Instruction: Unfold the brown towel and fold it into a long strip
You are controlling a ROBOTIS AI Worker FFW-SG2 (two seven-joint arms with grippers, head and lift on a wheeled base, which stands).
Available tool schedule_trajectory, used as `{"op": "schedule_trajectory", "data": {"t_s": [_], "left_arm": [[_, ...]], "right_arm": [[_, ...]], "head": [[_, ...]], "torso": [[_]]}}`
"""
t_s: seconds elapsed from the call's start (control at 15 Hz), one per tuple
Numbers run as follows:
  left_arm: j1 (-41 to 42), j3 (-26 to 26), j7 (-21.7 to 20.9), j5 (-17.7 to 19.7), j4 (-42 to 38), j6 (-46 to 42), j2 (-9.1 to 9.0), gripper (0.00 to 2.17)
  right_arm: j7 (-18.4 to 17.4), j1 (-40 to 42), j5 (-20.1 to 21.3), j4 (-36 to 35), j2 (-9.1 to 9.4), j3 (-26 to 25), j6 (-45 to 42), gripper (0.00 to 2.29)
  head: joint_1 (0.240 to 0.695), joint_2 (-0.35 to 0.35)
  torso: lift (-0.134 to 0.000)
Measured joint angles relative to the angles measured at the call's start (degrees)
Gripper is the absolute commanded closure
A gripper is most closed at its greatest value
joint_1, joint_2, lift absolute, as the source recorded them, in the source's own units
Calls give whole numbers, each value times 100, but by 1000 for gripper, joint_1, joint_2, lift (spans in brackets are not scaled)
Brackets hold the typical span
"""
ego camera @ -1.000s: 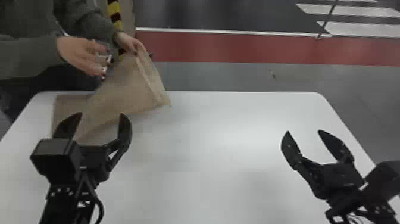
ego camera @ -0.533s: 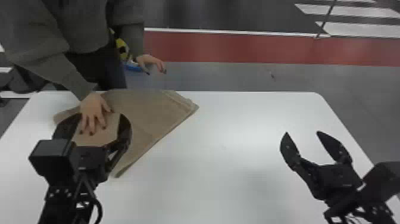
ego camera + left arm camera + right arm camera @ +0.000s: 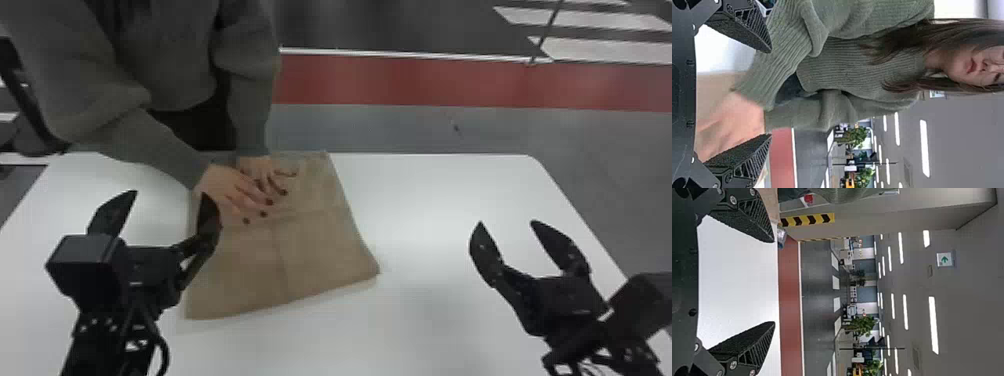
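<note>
Now shifted rightward, brown towel (image 3: 315, 250) beneath person's hands (image 3: 232, 189), left gripper (image 3: 170, 192) and right gripper (image 3: 507, 222) jaws wide apart

Towel (image 3: 310, 250): patch under the person's right hand (image 3: 225, 187) and left hand (image 3: 259, 170) covered; part of one side behind the left hand (image 3: 169, 194) of the robot; layer count, can't tell. Person's left hand partly under the right one; in left wrist view, person's fingers blurred. Person's head cut off by top edge in head view, by right edge in left wrist view. Worktop (image 3: 425, 250): near edge cut off at bottom, far left corner partly behind sleeve (image 3: 165, 145). Right hand (image 3: 507, 222) of the robot: its arm cut off by frame edge. Speck on floor (image 3: 456, 128) too small to tell. Right wrist view: bluish item (image 3: 782, 236) unclear, far room clutter (image 3: 852, 309) too tiny.
</note>
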Motion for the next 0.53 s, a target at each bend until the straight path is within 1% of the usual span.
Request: {"op": "schedule_trajectory", "data": {"t_s": [0.53], "left_arm": [[42, -4, 0, -9, -62, 0, 7, 134]], "right_arm": [[6, 61, -25, -91, -10, -24, 1, 151]], "head": [[695, -84]], "torso": [[-123]]}}
